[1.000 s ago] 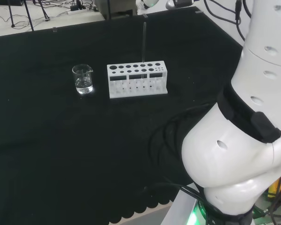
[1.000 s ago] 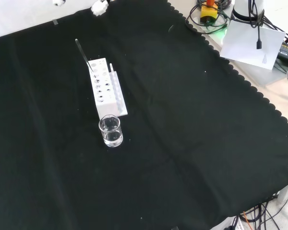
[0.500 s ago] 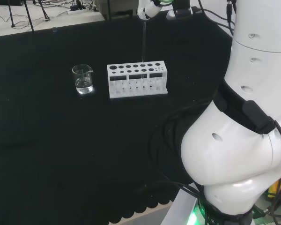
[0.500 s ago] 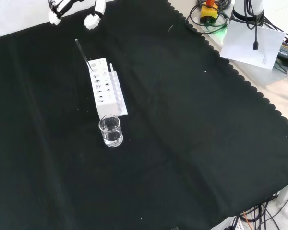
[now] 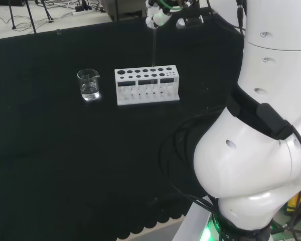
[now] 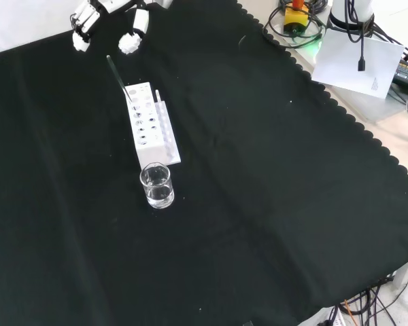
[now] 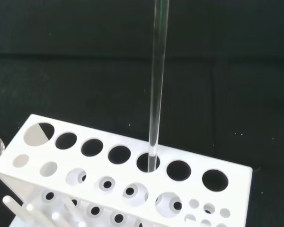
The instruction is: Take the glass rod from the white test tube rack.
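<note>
The glass rod [image 7: 157,85] stands upright in a large hole of the back row of the white test tube rack [image 5: 147,85], its lower end seated in the hole and its upper part rising well above the rack. The rack sits on the black-clothed table [image 6: 272,176], with a small clear beaker [image 6: 156,185] just beside one of its short ends. In the front view the robot hand [image 6: 105,17] hangs above the rod's top, its fingertips [image 6: 130,42] spread apart to either side and holding nothing.
</note>
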You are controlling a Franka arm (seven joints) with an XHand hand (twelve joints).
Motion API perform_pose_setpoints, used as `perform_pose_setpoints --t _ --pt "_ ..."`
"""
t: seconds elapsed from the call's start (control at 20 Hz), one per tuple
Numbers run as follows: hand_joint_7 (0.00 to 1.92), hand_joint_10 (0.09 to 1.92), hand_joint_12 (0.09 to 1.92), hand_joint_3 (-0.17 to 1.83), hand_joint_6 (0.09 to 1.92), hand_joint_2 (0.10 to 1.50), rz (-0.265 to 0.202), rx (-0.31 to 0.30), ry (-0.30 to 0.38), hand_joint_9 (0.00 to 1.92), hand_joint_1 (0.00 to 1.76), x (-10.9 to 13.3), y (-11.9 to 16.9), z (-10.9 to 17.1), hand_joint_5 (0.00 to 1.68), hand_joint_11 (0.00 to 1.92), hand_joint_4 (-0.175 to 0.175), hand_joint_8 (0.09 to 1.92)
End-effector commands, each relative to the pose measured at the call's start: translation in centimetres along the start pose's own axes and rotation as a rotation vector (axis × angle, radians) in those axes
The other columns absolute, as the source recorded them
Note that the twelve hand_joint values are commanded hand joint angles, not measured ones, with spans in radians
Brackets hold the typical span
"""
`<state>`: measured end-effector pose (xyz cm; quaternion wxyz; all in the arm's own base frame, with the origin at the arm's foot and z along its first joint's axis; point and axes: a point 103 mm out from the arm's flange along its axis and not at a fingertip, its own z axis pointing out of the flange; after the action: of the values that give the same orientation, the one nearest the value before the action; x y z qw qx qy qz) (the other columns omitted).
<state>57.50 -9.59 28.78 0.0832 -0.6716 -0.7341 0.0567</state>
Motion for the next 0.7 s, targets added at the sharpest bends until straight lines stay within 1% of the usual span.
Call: perform_pose_setpoints --t 0.05,0.25,0.35,0.45,0.55,0.7 --pt "0.22 0.88 1.41 0.59 0.27 0.86 0.017 0.025 0.012 0.43 0.63 -0.3 0.7 1.3 0.36 0.29 -0.175 0.94" --pt "0.29 0.87 1.41 0.58 0.40 0.87 0.011 0.034 0.011 0.47 0.63 -0.4 1.4 2.3 0.31 0.29 -0.175 0.94" --pt "0.36 0.88 1.40 0.58 0.46 0.87 0.008 0.036 0.011 0.53 0.63 -0.5 1.7 2.8 0.29 0.33 -0.175 0.95" --pt "0.50 0.89 1.38 0.58 0.52 0.87 0.002 0.036 0.010 0.63 0.63 -0.6 1.8 3.4 0.31 0.42 -0.175 0.97" --pt "0.64 0.90 1.35 0.58 0.65 0.88 0.005 0.046 0.015 0.74 0.64 -0.6 2.5 4.2 0.37 0.53 -0.175 1.01" --pt "0.73 0.93 1.33 0.58 0.77 0.88 0.001 0.043 0.020 0.81 0.65 -0.9 2.5 4.3 0.41 0.64 -0.175 1.04"
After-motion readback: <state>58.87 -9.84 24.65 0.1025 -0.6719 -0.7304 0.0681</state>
